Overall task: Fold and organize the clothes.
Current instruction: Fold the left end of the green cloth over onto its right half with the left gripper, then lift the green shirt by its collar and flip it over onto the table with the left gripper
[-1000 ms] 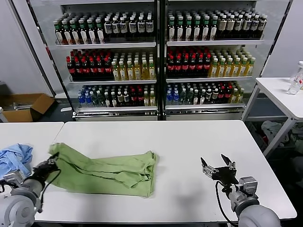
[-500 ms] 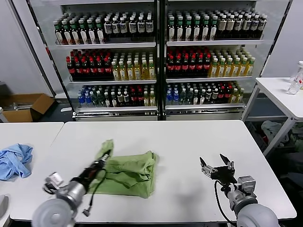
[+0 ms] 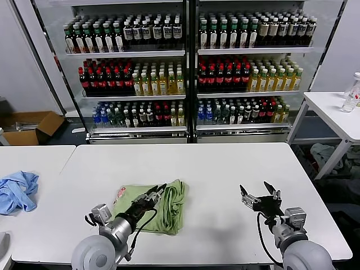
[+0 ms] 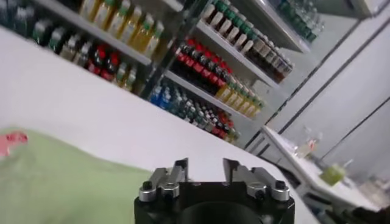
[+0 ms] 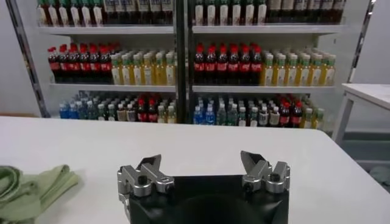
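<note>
Head view: we've got the left gripper [image 3: 158,190] spread open over the folded T-shirt [image 3: 169,211] (print peeking out); pulling away could snag the fold. Right gripper [image 3: 258,195] idles wide open.

a crumpled light blue garment [image 3: 17,190] lies on the side table [image 3: 34,154], before stocked bottle coolers [image 3: 188,67].

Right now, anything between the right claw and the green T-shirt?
Nothing visible. The right claw hovers open over bare white table, and the stretch across to the folded green T-shirt is clear. The left claw sits over the shirt itself.
</note>
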`<act>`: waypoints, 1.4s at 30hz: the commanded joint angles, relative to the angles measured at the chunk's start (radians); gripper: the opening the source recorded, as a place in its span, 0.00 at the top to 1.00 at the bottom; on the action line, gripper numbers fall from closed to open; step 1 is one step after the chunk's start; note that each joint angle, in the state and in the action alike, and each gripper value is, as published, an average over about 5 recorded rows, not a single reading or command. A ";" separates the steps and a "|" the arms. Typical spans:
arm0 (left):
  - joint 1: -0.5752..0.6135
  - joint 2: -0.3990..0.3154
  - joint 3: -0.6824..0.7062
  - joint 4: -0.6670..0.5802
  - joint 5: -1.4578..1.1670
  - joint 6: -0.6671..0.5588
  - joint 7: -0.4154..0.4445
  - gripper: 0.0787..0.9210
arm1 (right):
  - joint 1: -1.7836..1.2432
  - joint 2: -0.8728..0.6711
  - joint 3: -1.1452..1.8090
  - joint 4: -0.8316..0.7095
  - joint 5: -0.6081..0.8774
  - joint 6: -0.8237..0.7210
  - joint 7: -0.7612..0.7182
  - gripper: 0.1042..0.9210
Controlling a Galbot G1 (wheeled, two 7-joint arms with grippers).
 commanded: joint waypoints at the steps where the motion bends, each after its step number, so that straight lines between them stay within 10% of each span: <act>1: 0.078 0.087 -0.123 0.041 0.460 -0.061 -0.063 0.47 | 0.013 0.016 -0.013 -0.010 -0.003 0.001 0.000 0.12; 11: 0.082 0.105 -0.116 0.232 0.489 -0.043 -0.042 0.15 | 0.025 0.028 -0.023 -0.020 -0.009 0.003 0.000 0.12; 21: 0.033 0.094 -0.120 0.255 0.226 0.041 -0.009 0.12 | 0.014 0.018 -0.002 -0.012 -0.005 0.008 0.000 0.12; 42: 0.034 0.058 -0.257 0.284 -0.331 0.054 0.068 0.79 | -0.017 0.014 0.025 0.024 -0.001 0.010 0.003 0.12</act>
